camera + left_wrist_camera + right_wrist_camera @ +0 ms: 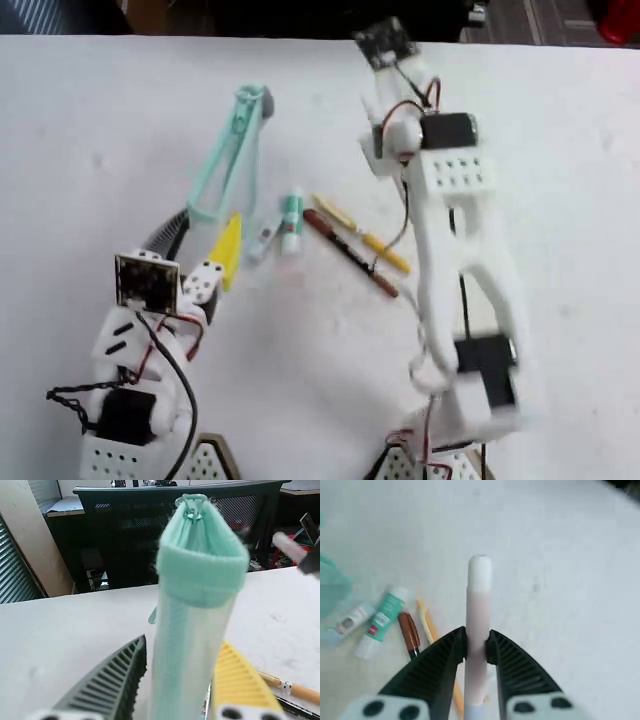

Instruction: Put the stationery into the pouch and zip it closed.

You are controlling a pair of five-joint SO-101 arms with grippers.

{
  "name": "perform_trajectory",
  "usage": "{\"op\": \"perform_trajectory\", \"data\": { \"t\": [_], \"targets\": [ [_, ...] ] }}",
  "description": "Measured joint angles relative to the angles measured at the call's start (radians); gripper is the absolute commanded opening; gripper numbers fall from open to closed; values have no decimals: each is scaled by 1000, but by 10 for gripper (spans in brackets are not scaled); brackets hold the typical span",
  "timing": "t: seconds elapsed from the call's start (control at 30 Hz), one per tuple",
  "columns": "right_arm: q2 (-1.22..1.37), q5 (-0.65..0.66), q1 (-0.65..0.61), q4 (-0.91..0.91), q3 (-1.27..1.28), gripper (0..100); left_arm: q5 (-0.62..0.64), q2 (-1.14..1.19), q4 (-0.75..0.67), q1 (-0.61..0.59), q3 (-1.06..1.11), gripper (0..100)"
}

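Observation:
The mint-green pouch (228, 155) is held upright over the white table, its zipper pull (192, 505) at the far end. My left gripper (208, 215) is shut on the pouch's near end, black and yellow fingers on either side of the pouch (200, 565). My right gripper (476, 632) is shut on a pale white-capped pen (479, 590), held above the table to the right of the pouch; the pen's tip (289, 546) shows past the pouch. On the table between the arms lie a green-and-white glue stick (291, 222), a small white tube (262, 240), a yellow pencil (360, 232) and a brown pen (350, 252).
The right arm (450, 180) stretches from the near edge toward the back of the table. Cables hang along both arms. A black mesh chair (125, 525) stands beyond the table's far edge.

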Motion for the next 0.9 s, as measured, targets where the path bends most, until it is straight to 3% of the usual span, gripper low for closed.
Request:
{"op": "perform_trajectory", "data": {
  "t": [0.23, 0.43, 0.67, 0.9],
  "targets": [
    [-456, 0, -307, -64, -8, 17, 0, 0, 0, 0, 0, 215],
    [-542, -104, -494, -192, -8, 17, 0, 0, 0, 0, 0, 215],
    [-542, -358, -528, -361, 5, 17, 0, 0, 0, 6, 0, 215],
    [-468, -390, -532, -577, 173, 17, 0, 0, 0, 6, 0, 215]
  ]
}}
